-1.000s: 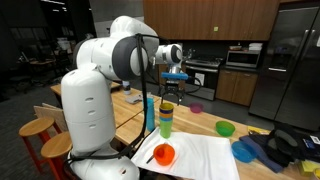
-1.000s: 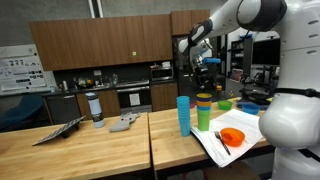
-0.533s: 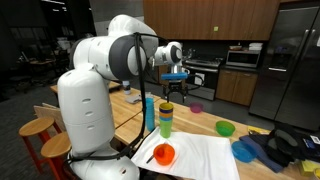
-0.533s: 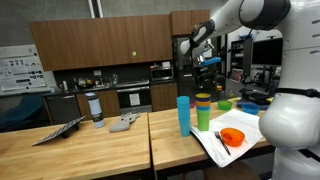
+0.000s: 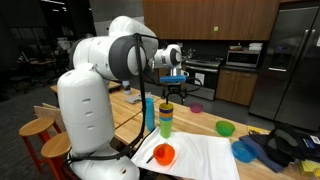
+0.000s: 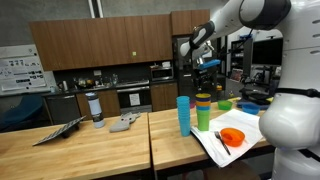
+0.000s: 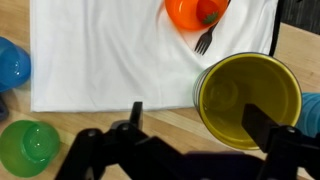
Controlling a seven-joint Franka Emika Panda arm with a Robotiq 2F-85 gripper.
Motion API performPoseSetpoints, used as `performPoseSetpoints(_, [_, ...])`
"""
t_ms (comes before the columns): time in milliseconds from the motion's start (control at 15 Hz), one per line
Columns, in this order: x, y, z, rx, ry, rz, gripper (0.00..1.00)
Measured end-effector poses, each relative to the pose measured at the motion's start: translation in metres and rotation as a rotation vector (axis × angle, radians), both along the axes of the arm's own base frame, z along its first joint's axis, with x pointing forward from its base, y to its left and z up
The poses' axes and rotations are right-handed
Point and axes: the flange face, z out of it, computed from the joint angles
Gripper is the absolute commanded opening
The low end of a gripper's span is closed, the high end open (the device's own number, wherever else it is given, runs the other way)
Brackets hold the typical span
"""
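Hovering above the cup stack (image 5: 166, 118), the empty gripper (image 7: 196, 115) spreads its jaws wide enough to straddle the yellow cup (image 7: 250, 95).

**Item count, by kind**

Cloths: 1, a white cloth (image 7: 110, 55).
Bowls: 4 – orange bowl (image 7: 182, 14), green bowl (image 7: 30, 147), blue bowl (image 7: 12, 62), small purple bowl.
Forks: 1, the fork (image 7: 205, 40).
Cup stacks: 2 – yellow-topped stack, tall blue stack; no. of cups in them can't be told.
Single cups: 0.
Bottles: 1, a bottle (image 6: 95, 107).
Flat things: 2 – grey pad (image 6: 125, 122), dark sheet (image 6: 60, 130); both too blurry to name better.
Stools: 2 – near stool (image 5: 55, 147), far stool (image 5: 35, 127).
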Motion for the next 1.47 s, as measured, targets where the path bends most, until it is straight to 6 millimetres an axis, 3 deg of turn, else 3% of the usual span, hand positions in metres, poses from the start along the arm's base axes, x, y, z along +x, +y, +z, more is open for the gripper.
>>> performPoseSetpoints(733, [-0.004,-0.001,-0.028,-0.003,0.015,-0.001,1.00])
performPoseSetpoints(1067, [0.004,0.011,-0.046,-0.002,-0.029,0.026,1.00])
performPoseSetpoints(1267, [0.006,0.019,-0.047,0.002,-0.049,0.043,1.00])
performPoseSetpoints(1333, [0.007,0.022,-0.047,0.002,-0.053,0.047,0.99])
performPoseSetpoints(1400, [0.007,0.023,-0.047,0.003,-0.056,0.050,0.74])
performPoseSetpoints(1467, [0.008,0.024,-0.047,0.004,-0.058,0.052,0.74])
